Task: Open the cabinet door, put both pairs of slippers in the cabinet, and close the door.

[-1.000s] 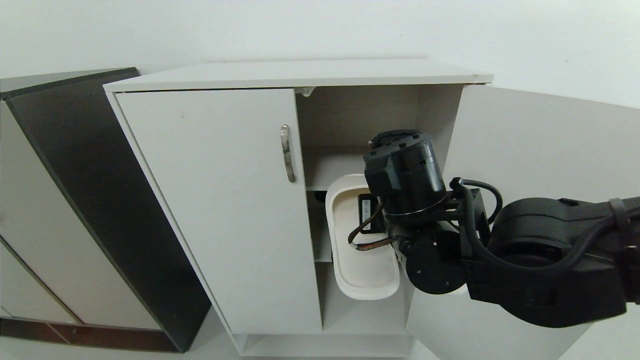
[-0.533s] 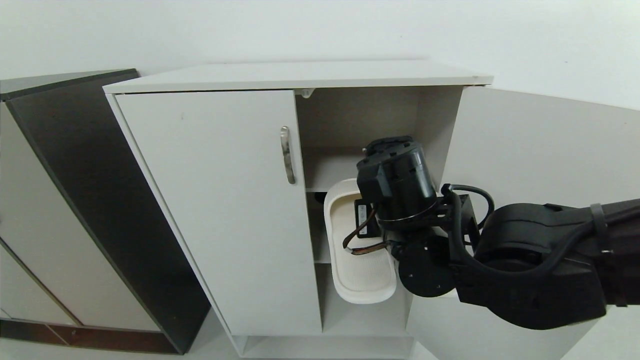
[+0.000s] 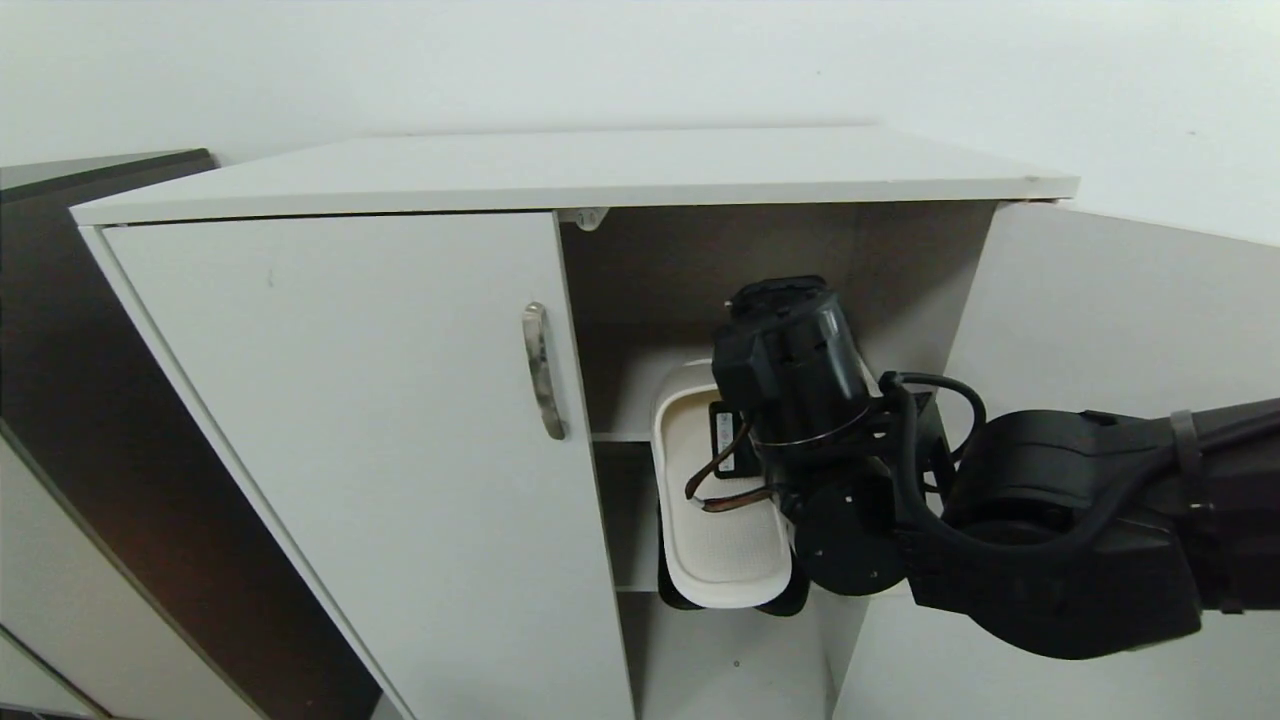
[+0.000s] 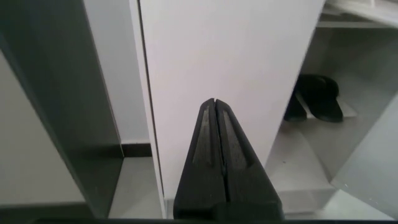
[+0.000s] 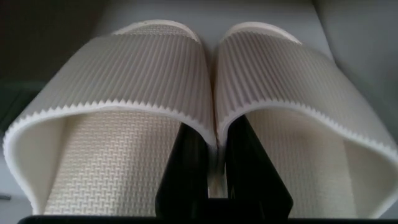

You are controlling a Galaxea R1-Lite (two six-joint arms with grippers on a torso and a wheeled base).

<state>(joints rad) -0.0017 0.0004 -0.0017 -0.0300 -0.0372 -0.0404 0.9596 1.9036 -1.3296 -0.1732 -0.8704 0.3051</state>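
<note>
White slippers (image 3: 715,520) sat clamped in the right pincer (image 5: 216,152), toes pointing into the cabinet (image 3: 560,170), lengthwise front-to-back; left pincer (image 4: 214,118) closed, empty.

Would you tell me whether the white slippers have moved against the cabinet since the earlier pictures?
Yes: though the camera shifted too, the white slippers now sit further into the cabinet.

Black right arm (image 3: 1060,540) has rounded joints (image 3: 800,360), looped cable (image 3: 950,380), perhaps brown wires (image 3: 715,467).
</note>
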